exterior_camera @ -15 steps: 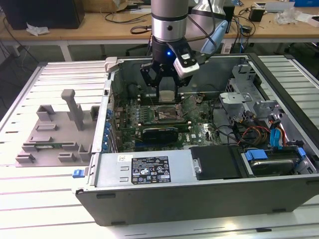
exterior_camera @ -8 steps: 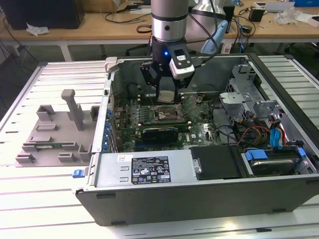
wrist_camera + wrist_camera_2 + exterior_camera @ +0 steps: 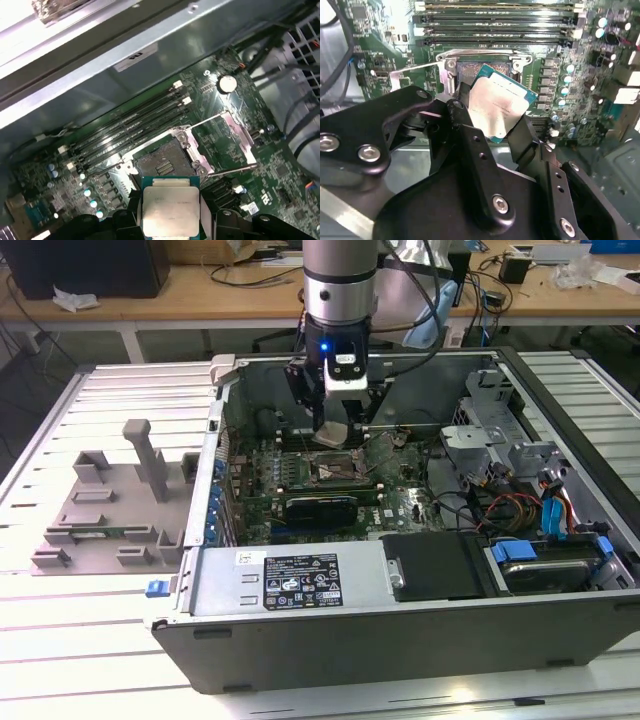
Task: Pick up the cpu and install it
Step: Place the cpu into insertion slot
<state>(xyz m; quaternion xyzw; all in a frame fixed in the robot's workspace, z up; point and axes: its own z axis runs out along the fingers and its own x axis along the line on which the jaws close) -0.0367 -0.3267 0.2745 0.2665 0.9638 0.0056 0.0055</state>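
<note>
Silvery-white metal tops the cpu (image 3: 501,107), a small flat square chip with a green rim. It is pinched by two opposite edges between the black fingers (image 3: 465,130) of the gripper (image 3: 495,122), which is closed onto it.

In the exterior view, the robot arm (image 3: 340,280) reaches down from the upper centre of the frame into an open computer case (image 3: 300,585) lying on a slatted metal table (image 3: 60,640). The chip hangs tilted at the arm's tip, in the air over the green motherboard (image 3: 400,505). It sits just above the dark square socket (image 3: 335,472) and is not seated in it.

In the first wrist view, the socket lies uncovered, its metal frame swung open and its thin lever (image 3: 232,170) raised beside it. A row of long black memory slots (image 3: 130,120) runs along the socket's far side.

At the exterior view's left, outside the case and well apart from the arm, a grey plastic fixture tray (image 3: 110,510) with upright posts rests on the table.
</note>
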